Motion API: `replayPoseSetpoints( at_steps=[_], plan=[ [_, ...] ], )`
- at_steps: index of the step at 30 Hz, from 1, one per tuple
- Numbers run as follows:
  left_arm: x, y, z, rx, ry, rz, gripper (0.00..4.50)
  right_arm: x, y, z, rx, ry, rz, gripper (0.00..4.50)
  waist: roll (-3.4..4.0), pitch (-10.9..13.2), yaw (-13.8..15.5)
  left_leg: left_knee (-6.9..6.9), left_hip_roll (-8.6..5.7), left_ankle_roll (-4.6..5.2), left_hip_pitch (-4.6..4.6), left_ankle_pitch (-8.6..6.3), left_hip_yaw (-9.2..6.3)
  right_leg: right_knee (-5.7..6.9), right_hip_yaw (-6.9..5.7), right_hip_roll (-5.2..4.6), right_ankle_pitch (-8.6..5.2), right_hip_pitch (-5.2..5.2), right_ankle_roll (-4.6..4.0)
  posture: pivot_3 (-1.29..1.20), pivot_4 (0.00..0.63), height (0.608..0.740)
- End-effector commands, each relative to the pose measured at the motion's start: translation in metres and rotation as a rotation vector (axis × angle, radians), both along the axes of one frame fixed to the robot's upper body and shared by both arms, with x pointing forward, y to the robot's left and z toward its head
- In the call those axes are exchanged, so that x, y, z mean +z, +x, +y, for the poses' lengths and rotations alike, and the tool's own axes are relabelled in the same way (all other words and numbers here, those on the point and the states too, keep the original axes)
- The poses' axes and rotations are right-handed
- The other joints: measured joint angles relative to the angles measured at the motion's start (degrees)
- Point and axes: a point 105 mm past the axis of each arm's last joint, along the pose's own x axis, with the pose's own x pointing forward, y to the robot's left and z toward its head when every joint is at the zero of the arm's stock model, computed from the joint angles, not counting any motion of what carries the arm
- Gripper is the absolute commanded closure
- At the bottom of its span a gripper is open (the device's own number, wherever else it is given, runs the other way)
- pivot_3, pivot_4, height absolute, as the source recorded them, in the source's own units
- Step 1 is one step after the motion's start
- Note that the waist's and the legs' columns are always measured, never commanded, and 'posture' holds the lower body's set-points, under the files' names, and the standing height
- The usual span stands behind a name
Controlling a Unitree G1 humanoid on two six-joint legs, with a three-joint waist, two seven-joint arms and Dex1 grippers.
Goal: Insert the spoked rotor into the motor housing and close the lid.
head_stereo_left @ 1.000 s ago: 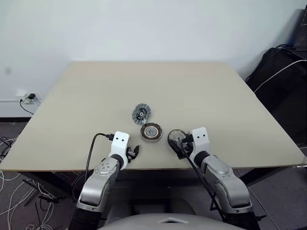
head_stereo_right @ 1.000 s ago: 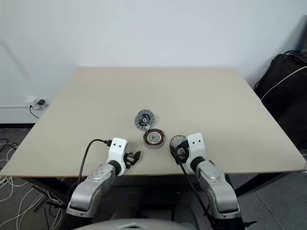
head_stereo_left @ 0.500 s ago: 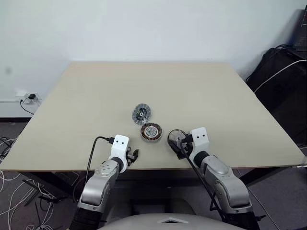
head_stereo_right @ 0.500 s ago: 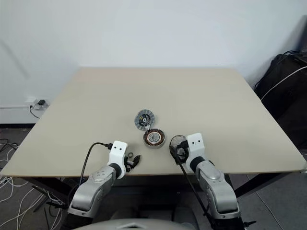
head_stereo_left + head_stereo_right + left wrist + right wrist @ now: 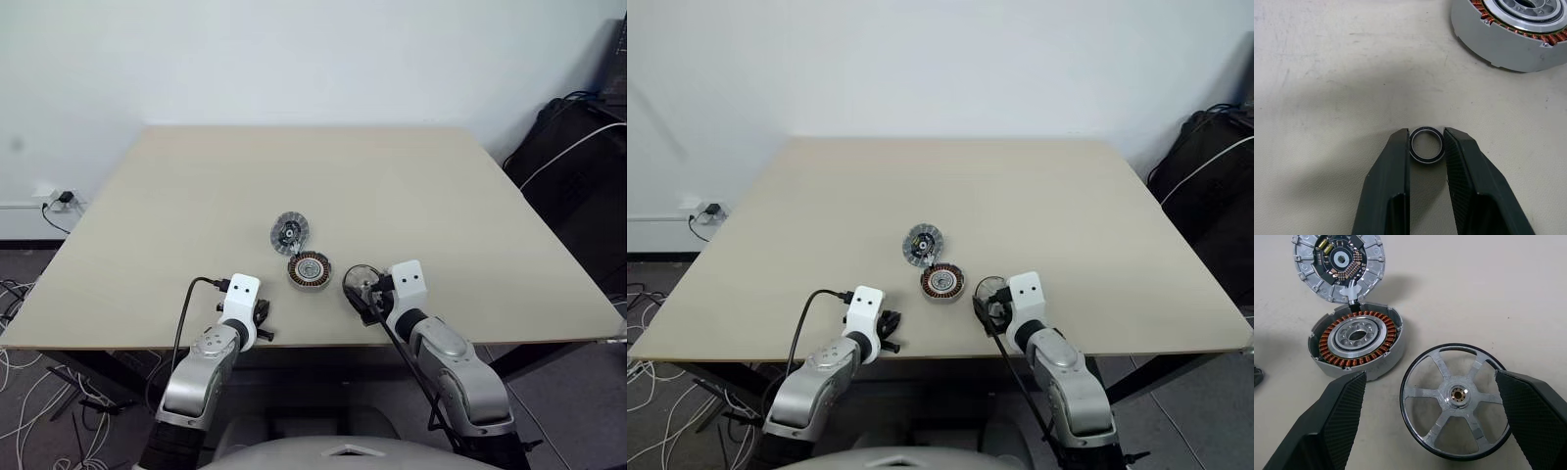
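Lid behind motor housing (touching); spoked rotor to its right.

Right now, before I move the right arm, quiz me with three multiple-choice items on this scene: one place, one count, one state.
1. Where is the spoked rotor?
A. inside the motor housing
B. flat on the table, between the right gripper's fingers
C. on top of the lid

2. How many spokes does it have?
A. three
B. six
C. ten

3. What state is the left gripper in?
A. gaping over bare table
B. shut on a small dark ring
C. holding the lid

Answers:
1 B: the rotor lies beside the housing with an open finger on each side.
2 B: six spokes run from hub to rim.
3 B: both fingers touch the ring's sides.
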Motion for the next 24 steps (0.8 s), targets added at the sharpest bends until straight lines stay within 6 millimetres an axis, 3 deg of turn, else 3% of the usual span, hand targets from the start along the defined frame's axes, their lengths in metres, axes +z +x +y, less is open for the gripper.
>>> replayPoseSetpoints(
  at_steps=[1,6,9,16,24],
  plan=[
    [0.02,0.011,-0.012,-0.029,-0.041,-0.081,3.84,0.013,0.006,0.001,0.0,0.014,-0.057,0.0,-0.03,0.0,0.0,0.0,0.0,0.0,0.0,0.0,0.0,0.0,0.0,0.0,0.0,0.0,0.0,0.0,0.0,0.74],
    [0.054,0.03,-0.036,-0.094,-0.112,-0.204,3.84,0.013,0.007,0.002,0.004,0.012,-0.057,0.0,-0.09,0.1,0.0,0.0,-0.01,0.0,-0.02,0.0,0.0,0.0,0.0,0.0,0.0,-0.01,0.0,0.0,0.0,0.74],
    [0.063,0.038,-0.051,-0.148,-0.141,-0.232,3.84,0.013,0.007,0.002,0.004,0.012,-0.057,0.0,-0.09,0.1,0.0,0.0,-0.02,0.0,-0.02,0.0,0.01,0.0,0.0,0.01,0.01,-0.01,-0.01,0.0,0.0,0.74],
    [0.065,0.054,-0.075,-0.264,-0.11,-0.243,3.84,0.013,0.006,0.001,-0.006,0.014,-0.061,0.0,-0.09,0.1,-0.1,0.0,-0.05,0.0,-0.02,0.01,0.0,-0.01,0.01,0.02,0.01,0.01,-0.01,0.0,0.0,0.74],
    [0.054,0.068,-0.081,-0.293,-0.055,-0.233,3.84,0.014,0.007,0.001,-0.015,0.019,-0.069,0.0,-0.1,0.1,-0.1,0.0,-0.06,0.0,-0.03,0.01,-0.01,-0.01,0.01,0.03,0.01,0.02,0.0,0.0,0.0,0.74]
  ],
)
